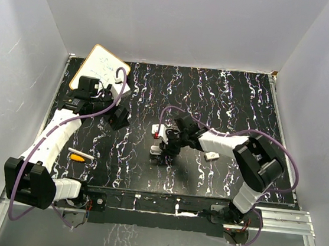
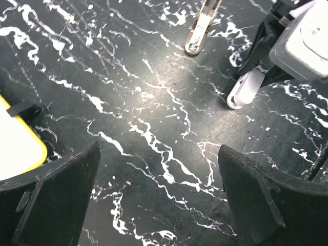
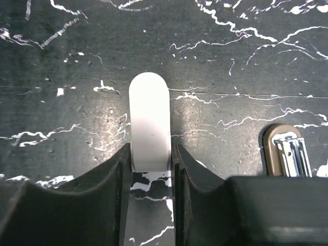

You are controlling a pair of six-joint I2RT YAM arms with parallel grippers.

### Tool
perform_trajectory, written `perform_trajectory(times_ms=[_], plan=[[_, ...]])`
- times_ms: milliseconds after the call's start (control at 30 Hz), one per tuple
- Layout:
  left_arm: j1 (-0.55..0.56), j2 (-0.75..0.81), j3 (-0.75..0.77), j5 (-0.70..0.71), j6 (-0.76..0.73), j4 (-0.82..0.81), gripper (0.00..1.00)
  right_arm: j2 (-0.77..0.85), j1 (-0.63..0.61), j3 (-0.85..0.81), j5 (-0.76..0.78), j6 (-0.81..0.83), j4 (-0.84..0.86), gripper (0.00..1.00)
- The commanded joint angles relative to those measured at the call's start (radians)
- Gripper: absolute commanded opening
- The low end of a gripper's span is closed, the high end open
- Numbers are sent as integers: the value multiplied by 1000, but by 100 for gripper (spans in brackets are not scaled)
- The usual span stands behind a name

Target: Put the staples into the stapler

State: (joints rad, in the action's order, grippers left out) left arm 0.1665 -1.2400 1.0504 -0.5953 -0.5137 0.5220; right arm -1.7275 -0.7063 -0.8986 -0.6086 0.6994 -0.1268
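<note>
Black, white-veined marble-pattern bench point(image 1: 226, 100) carries everything.
Your left claw point(image 2: 159, 154): spread wide, holding nothing, left of stapler, apart.
Your right claw point(image 3: 149, 154): pinched narrow on white round-nosed plastic piece.
Tan tray with steel channel point(image 3: 285, 152) lies separate on the bench just beside that piece.
Small whitish-grey staple box point(image 1: 211, 156): right of stapler, near, untouched.
Step, by my read: white piece being held, loading not begun.
Next you need a strip out of the box, lined up with the channel.
</note>
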Motion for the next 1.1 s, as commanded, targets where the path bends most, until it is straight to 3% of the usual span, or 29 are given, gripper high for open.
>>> perform_trajectory(times_ms=[0,133,333,600,700,1067], plan=[[-4,26,-2,-196,-32,-26,97,163,50,-80,-79,-70,-16,8],[20,27,-3,-393,49,-132,95,310,170,-115,-276,-203,-23,8],[159,-51,100,-482,155,-199,88,376,249,-215,-433,-301,-143,8],[239,-85,121,-529,293,-308,82,407,262,-247,-490,-394,-153,8],[251,-92,110,-535,329,-341,74,400,262,-245,-516,-421,-137,8],[269,-102,84,-562,348,-394,60,367,262,-236,-550,-479,-59,8]])
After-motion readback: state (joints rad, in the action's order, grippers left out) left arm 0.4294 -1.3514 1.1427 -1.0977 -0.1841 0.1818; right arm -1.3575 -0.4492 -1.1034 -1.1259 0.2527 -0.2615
